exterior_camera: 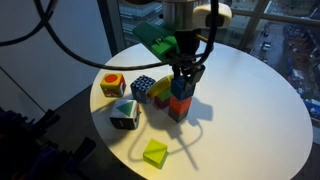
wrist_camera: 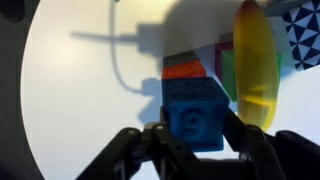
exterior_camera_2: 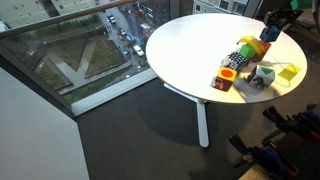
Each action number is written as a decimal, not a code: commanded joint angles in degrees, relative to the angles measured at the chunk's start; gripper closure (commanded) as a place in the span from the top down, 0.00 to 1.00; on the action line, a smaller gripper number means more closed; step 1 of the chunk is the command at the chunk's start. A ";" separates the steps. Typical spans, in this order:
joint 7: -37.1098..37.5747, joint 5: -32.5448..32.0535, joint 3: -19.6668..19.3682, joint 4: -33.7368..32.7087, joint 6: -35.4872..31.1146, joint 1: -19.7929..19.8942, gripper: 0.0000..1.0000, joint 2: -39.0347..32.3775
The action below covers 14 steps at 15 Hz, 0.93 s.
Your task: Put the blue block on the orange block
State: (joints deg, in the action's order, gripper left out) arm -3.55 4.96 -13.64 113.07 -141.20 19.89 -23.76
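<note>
Room: a high window behind with the street far below, and a round white table (exterior_camera: 250,110) carrying a small huddle of toy blocks.
Gripper: the gripper (exterior_camera: 186,80) comes straight down from above. Its fingers (wrist_camera: 135,150) are pressed in on two opposite sides of the blue block (wrist_camera: 193,112), so it is pinching that cube, not spread.
Blue block: held between the pads, square to them as far as the wrist view shows, with an embossed face turned up toward the camera.
Orange block: the orange block (exterior_camera: 180,108) stands on a dark grey block, directly under the blue one. In the wrist view only a strip of it peeks out past the blue cube's far edge.
Key relation: blue over orange, stacked along the gripper's own vertical line. In an exterior view no gap shows between them, so I judge the blue is either resting on the orange or barely above it; I cannot tell which.
Offset: in the wrist view the orange strip sits slightly to one side of the blue. That may be camera angle or a small misalignment.
Neighbours: a yellow piece (wrist_camera: 252,65) is just beside the stack, a checkered cube (exterior_camera: 143,88) is near, and a multicoloured cube (exterior_camera: 112,85) lies further off.
Next move, my guess: let go gently and lift straight up. Any sideways drag could tip the stack or knock the yellow piece.
</note>
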 commanded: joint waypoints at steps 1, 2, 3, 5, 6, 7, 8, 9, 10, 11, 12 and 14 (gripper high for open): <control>-0.59 0.87 0.69 -1.77 -0.24 0.46 0.29 -1.06; -0.66 0.91 0.78 -1.88 -0.31 0.51 0.29 -1.19; -0.66 0.92 0.83 -2.04 -0.40 0.54 0.29 -1.38; -0.70 0.90 0.88 -2.24 -0.54 0.60 0.29 -1.68; -0.71 0.88 0.89 -2.30 -0.62 0.62 0.29 -1.81; -0.74 0.88 0.90 -2.32 -0.69 0.66 0.29 -1.92; -0.78 0.90 0.92 -2.33 -0.75 0.69 0.29 -2.02; -0.82 0.92 0.95 -2.33 -0.83 0.73 0.29 -2.14; -0.82 0.92 0.96 -2.30 -0.91 0.74 0.29 -2.22; -0.83 0.91 0.96 -2.28 -0.96 0.76 0.29 -2.29; -0.86 0.87 0.94 -2.21 -0.96 0.77 0.29 -2.29; -0.91 0.94 0.96 -2.13 -0.90 0.83 0.29 -2.25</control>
State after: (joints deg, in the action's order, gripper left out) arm -3.55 4.96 -13.23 112.26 -142.23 19.89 -25.49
